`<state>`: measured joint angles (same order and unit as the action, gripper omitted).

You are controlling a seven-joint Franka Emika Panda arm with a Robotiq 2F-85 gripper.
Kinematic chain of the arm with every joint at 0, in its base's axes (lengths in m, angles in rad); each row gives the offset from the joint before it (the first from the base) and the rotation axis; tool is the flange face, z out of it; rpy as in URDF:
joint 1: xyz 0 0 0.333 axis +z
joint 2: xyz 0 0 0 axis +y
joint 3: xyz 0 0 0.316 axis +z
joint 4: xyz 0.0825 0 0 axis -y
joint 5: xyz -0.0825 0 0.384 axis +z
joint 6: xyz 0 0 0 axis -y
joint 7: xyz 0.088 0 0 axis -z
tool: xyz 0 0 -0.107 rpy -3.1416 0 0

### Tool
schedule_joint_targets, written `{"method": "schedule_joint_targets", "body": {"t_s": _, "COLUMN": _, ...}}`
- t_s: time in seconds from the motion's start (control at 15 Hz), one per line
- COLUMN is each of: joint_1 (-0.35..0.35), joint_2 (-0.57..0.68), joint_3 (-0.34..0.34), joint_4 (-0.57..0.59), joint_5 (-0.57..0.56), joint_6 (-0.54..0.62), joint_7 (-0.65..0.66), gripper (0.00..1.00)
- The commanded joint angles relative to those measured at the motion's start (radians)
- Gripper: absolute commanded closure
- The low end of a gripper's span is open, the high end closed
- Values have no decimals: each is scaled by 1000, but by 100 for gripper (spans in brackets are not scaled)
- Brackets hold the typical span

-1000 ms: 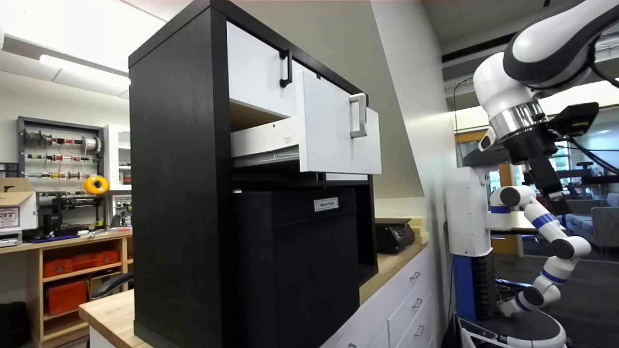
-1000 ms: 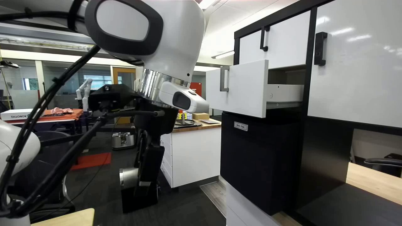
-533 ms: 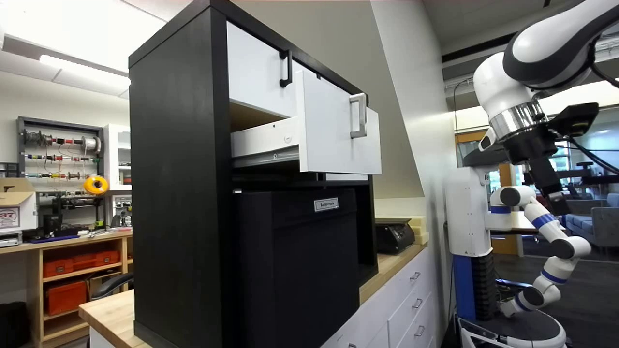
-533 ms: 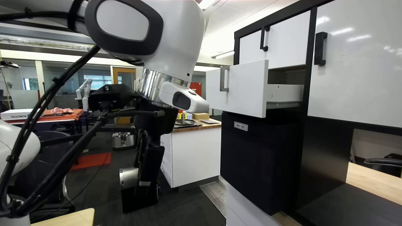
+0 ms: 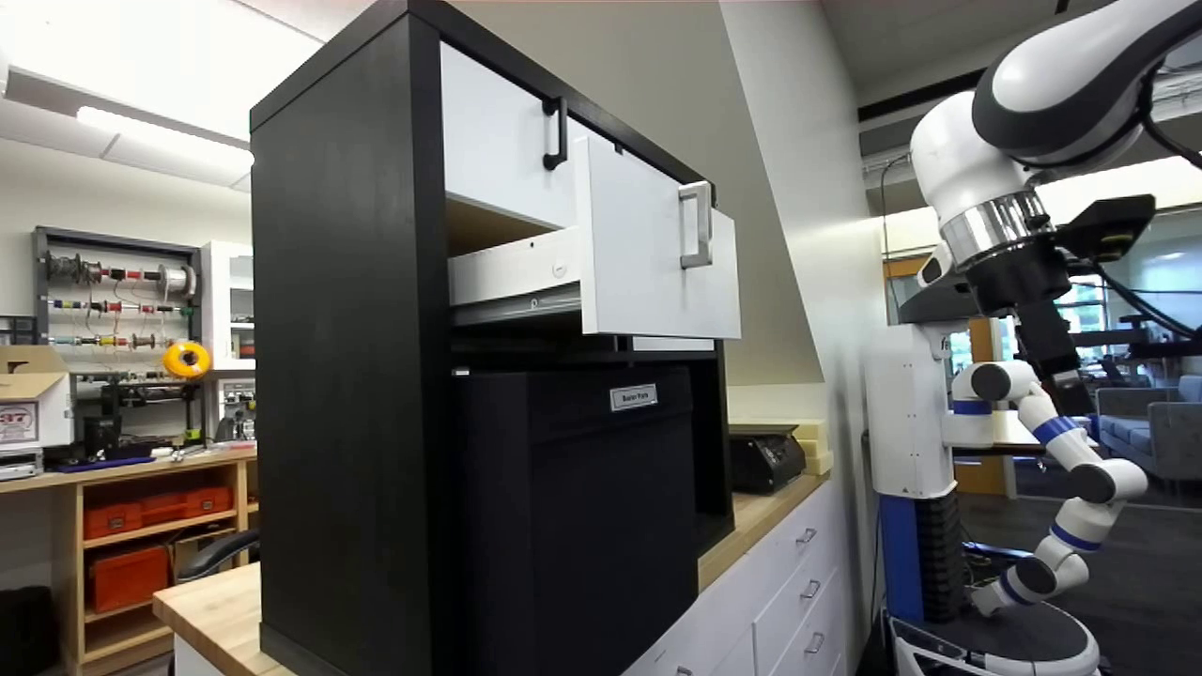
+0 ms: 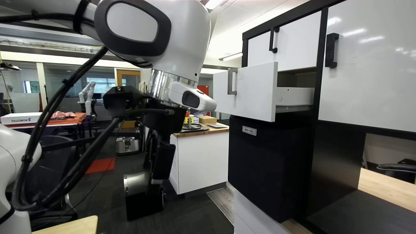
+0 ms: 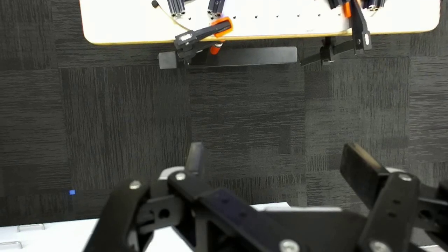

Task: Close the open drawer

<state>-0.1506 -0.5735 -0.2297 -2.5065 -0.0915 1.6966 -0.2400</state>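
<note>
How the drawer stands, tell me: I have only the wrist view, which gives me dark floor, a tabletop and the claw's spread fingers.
Observer: The drawer is pulled out, with its pale side showing in both exterior views.
Operator: Tell me what marks it out.
Observer: Its front carries a grey upright handle.
Operator: Now report whether the claw is touching it.
Observer: It is not. In both exterior views the claw hangs apart from the drawer, lower than the handle in the picture.
</note>
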Motion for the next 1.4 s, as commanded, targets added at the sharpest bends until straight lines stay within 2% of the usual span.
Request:
{"method": "schedule_joint_targets", "body": {"t_s": 0.0, "joint_1": 23, "joint_2": 4, "joint_3": 40, "joint_4": 27, "joint_5": 38, "joint_6": 44, "joint_7": 43, "gripper": 0}}
{"method": "schedule_joint_targets", "body": {"t_s": 0.4, "joint_1": 64, "joint_2": -2, "joint_3": 129, "joint_4": 77, "joint_5": 91, "joint_6": 120, "joint_7": 112, "gripper": 0}}
{"method": "schedule_joint_targets", "body": {"t_s": 0.8, "joint_1": 98, "joint_2": -7, "joint_3": 210, "joint_4": 139, "joint_5": 94, "joint_6": 223, "joint_7": 210, "gripper": 0}}
{"method": "schedule_joint_targets", "body": {"t_s": 1.33, "joint_1": 121, "joint_2": -10, "joint_3": 266, "joint_4": 189, "joint_5": 99, "joint_6": 390, "joint_7": 320, "gripper": 0}}
